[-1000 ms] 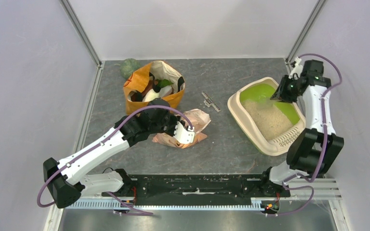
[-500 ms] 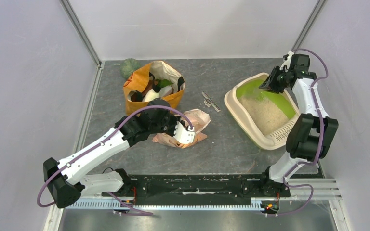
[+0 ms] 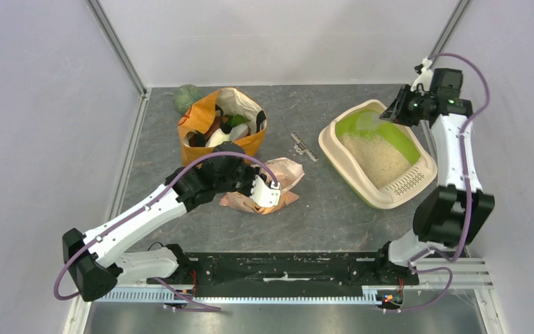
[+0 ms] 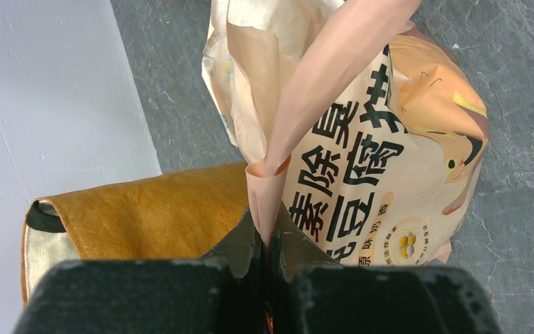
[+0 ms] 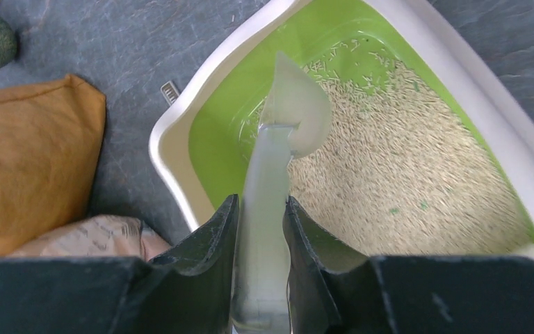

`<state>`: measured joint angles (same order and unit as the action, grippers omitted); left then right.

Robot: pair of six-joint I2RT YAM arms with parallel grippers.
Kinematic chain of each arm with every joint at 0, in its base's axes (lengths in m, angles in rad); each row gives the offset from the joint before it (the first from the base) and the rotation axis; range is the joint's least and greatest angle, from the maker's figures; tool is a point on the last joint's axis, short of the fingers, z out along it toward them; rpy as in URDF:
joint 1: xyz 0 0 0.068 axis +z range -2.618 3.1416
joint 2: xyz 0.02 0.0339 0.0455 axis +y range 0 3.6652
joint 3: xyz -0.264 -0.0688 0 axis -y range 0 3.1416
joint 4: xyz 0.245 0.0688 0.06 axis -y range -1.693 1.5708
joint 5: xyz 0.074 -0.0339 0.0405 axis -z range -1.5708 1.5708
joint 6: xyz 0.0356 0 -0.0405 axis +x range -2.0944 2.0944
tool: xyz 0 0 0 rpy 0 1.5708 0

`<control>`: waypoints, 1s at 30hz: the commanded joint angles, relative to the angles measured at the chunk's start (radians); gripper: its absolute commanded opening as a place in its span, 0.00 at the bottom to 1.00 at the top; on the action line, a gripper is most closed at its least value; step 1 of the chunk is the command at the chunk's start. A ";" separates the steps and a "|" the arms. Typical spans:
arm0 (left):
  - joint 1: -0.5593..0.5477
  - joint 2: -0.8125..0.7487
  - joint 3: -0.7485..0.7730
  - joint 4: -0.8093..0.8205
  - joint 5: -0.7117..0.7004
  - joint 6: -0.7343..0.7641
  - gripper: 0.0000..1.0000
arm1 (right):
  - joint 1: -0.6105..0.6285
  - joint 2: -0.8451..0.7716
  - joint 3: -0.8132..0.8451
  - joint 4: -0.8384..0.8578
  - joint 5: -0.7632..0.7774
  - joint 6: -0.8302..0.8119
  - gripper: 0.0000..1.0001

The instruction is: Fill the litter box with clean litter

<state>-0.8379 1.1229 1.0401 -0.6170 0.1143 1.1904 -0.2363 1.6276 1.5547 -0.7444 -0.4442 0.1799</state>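
The litter box [image 3: 334,147], cream with a lime-green hood end, sits at the right with pale clean litter [image 3: 382,161] spread inside. My right gripper [image 3: 398,111] hovers over the green end, shut on the handle of a translucent scoop [image 5: 293,111]; its bowl hangs above the litter [image 5: 403,167] near the box's rim [image 5: 181,118]. Mid-table, my left gripper [image 3: 268,195] is shut on the peach top flap [image 4: 320,97] of a printed litter bag [image 4: 375,160] that lies crumpled [image 3: 285,172].
An orange paper shopping bag [image 3: 208,115] full of items stands at the back left, and it shows beside the left fingers [image 4: 146,209]. A dark green ball [image 3: 186,97] lies behind it. A small metal piece [image 3: 304,147] lies between bag and box.
My right gripper with the scoop has moved back and left to the green end. The litter box has shifted and turned slightly toward the back left. The left arm has stayed still.
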 commanded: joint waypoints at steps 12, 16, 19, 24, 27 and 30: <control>0.011 0.016 0.043 -0.008 0.002 -0.061 0.02 | -0.101 -0.260 0.038 -0.328 -0.729 0.002 0.00; 0.011 0.010 0.043 -0.013 -0.006 -0.069 0.02 | -0.011 -0.317 -0.021 -0.270 -0.772 0.038 0.00; 0.011 0.008 0.048 -0.019 -0.008 -0.073 0.02 | 0.064 -0.327 -0.049 -0.316 -0.733 -0.027 0.00; 0.011 0.013 0.065 -0.027 -0.010 -0.079 0.02 | 0.188 -0.313 -0.080 -0.433 -0.664 -0.169 0.00; 0.011 0.017 0.078 -0.033 -0.010 -0.080 0.02 | 0.230 -0.304 -0.085 -0.493 -0.588 -0.269 0.00; 0.011 0.024 0.087 -0.034 -0.008 -0.079 0.02 | 0.290 -0.302 -0.100 -0.506 -0.540 -0.298 0.00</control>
<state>-0.8326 1.1362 1.0821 -0.6437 0.1062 1.1446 0.0055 1.3258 1.4643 -1.1881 -1.0542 -0.0071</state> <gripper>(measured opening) 0.054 0.338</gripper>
